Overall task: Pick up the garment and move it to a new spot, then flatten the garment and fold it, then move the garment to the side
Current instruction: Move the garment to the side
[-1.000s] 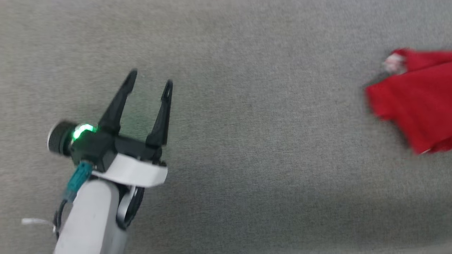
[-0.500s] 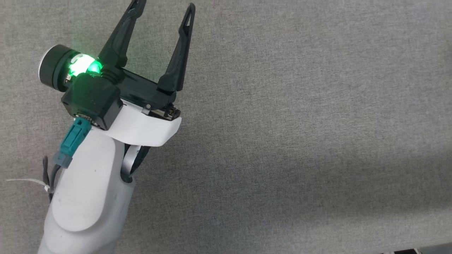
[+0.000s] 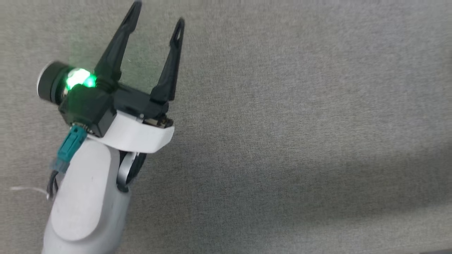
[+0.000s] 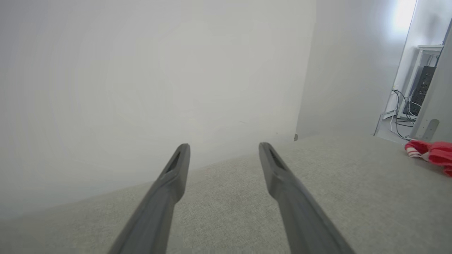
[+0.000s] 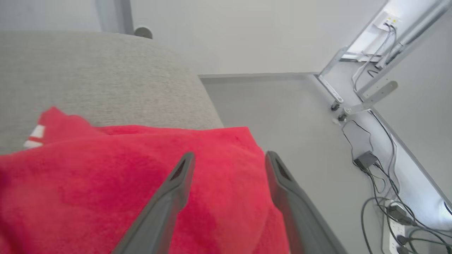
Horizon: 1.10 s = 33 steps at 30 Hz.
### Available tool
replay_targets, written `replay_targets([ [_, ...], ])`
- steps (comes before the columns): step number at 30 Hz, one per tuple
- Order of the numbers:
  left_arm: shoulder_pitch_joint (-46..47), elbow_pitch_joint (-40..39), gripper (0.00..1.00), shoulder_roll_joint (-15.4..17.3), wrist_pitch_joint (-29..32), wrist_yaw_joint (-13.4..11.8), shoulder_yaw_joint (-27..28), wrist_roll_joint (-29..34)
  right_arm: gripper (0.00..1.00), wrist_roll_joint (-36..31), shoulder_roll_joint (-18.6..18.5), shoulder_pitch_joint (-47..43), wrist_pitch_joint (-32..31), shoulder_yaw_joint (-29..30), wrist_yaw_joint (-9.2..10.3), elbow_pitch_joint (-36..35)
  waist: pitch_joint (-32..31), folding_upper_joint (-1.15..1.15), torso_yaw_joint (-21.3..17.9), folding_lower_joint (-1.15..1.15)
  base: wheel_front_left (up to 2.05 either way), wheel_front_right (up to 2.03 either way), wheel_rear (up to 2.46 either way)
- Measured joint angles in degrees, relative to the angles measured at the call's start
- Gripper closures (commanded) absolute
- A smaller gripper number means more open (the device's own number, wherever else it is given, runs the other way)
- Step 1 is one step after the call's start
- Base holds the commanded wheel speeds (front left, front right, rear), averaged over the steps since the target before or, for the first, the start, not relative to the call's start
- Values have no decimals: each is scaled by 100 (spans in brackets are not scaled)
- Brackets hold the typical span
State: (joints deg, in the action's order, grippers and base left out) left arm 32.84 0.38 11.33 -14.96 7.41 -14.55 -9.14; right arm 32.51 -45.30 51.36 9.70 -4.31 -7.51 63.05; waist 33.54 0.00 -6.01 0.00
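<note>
The garment (image 5: 88,183) lies just ahead of my right gripper (image 5: 229,157), well right of my left gripper (image 3: 158,14); both gape wide, empty

grey fabric surface (image 3: 282,106) | white wall (image 4: 141,70) | pale floor (image 5: 282,113), cables (image 5: 395,211) | bright glare (image 4: 402,14) upper right

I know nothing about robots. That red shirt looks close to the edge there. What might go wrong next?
1. The garment lies right at the edge of the grey surface, under the open right gripper; a clumsy pull might drag it onto the floor near the cables.
2. The left gripper, open, is far from it, so a one-handed lift could leave it bunched.
</note>
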Motion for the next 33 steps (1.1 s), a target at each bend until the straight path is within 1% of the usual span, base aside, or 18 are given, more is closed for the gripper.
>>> replay_targets([
  [6, -641, 149, 0, -166, 0, 0, 193, -104, 0, -182, 431, -133, -1, -726, 0, -327, -502, 0, 10, 0, 0, 0, 0],
  [10, -1150, 267, 0, -290, 0, 0, 400, -115, 0, -14, 803, -372, 144, -1036, 0, -601, -930, 0, 53, 0, 0, 0, 0],
  [17, -2084, 570, 0, -479, 0, 0, 865, -168, 0, 81, 1211, -1077, 438, -1413, 0, -1014, -1683, 0, 225, 0, 0, 0, 0],
  [21, -2532, 810, 0, -532, 0, 0, 1096, -288, 0, 92, 1341, -1529, 498, -1457, 0, -1314, -2059, 0, 381, 0, 0, 0, 0],
  [25, -2843, 960, 0, -510, 0, 0, 1266, -389, 0, 141, 1535, -2011, 527, -1490, 0, -1938, -2363, 0, 539, 0, 0, 0, 0],
  [28, -2986, 990, 0, -477, 0, 0, 1315, -407, 0, 152, 1613, -2439, 528, -1471, 0, -2441, -2536, 0, 655, 0, 0, 0, 0],
  [33, -3159, 1010, 0, -394, 0, 0, 1397, -434, 0, 154, 1794, -3102, 528, -1206, 0, -3074, -2773, 0, 836, 0, 0, 0, 0],
])
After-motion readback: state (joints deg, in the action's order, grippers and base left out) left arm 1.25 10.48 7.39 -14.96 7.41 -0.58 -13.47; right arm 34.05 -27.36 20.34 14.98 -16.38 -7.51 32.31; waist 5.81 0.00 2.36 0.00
